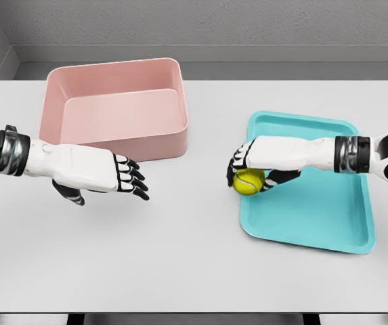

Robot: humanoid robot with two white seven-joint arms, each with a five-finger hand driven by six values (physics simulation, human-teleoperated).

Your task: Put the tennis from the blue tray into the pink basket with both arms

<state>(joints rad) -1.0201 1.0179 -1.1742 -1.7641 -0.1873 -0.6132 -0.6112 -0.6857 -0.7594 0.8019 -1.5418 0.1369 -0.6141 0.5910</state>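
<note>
The right hand (261, 166) has its fingers curled around the yellow tennis ball (249, 181) at the blue tray's (322, 217) left edge. The left hand (99, 172) hovers with fingers spread, near the pink basket's (116, 108) front wall. Bare white table (180, 257) lies between them.

One tennis ball (249, 182), one blue tray (315, 217), one pink basket (116, 108), two hands
</note>
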